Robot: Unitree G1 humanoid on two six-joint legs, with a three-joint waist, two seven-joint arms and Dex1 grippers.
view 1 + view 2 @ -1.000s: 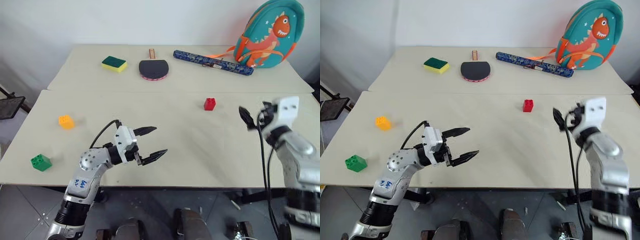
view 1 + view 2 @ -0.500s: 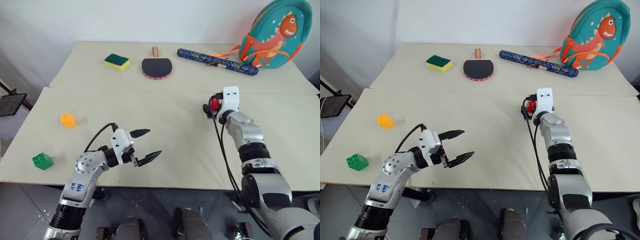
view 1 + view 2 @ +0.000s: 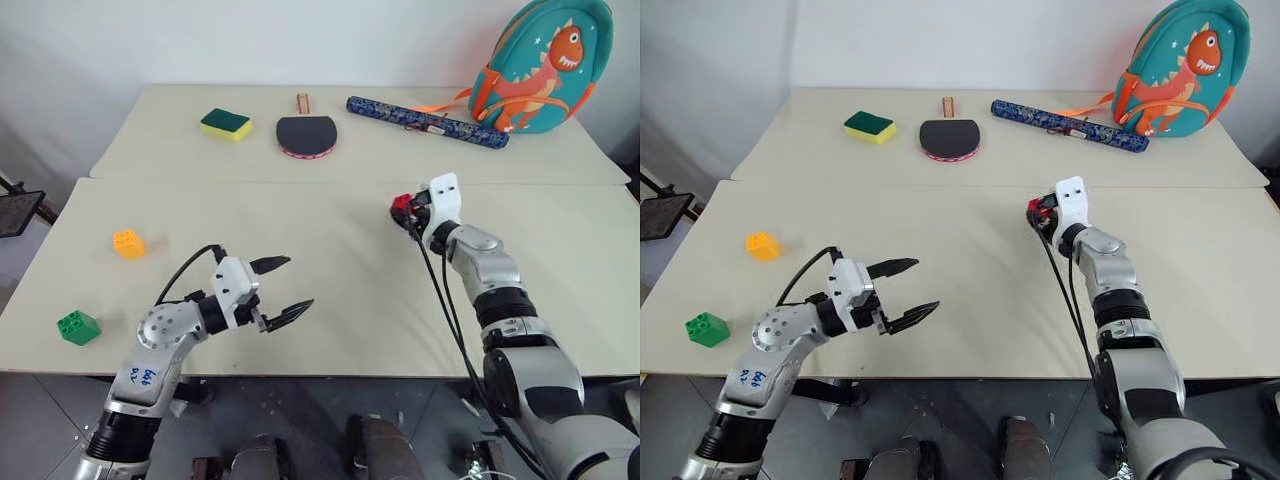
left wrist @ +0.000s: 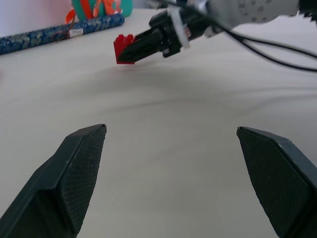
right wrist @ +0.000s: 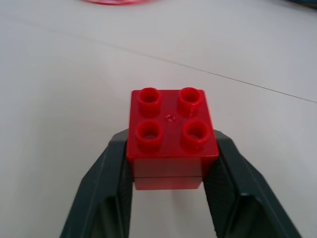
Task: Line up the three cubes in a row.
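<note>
The red cube (image 5: pixel 171 134) sits studs up between the two fingers of my right gripper (image 3: pixel 403 212), which is shut on it near the middle of the front table; whether it rests on the surface I cannot tell. The left wrist view shows the same red cube (image 4: pixel 124 47) with the black fingers (image 4: pixel 148 43) on it. The orange-yellow cube (image 3: pixel 128 243) lies far left on the table. The green cube (image 3: pixel 78 326) sits nearer the front left corner. My left gripper (image 3: pixel 295 283) hovers open over the front of the table, holding nothing, well to the right of both.
On the back table lie a green-and-yellow sponge (image 3: pixel 227 125), a table-tennis paddle (image 3: pixel 306 135), a long dark blue patterned case (image 3: pixel 427 123) and a teal dinosaur backpack (image 3: pixel 540 65). A seam (image 3: pixel 250 182) divides the two tables.
My right arm swung in from the right edge to the red cube and its gripper shut on it, and the cube now sits slightly further left. The left gripper stayed open and hardly shifted.
</note>
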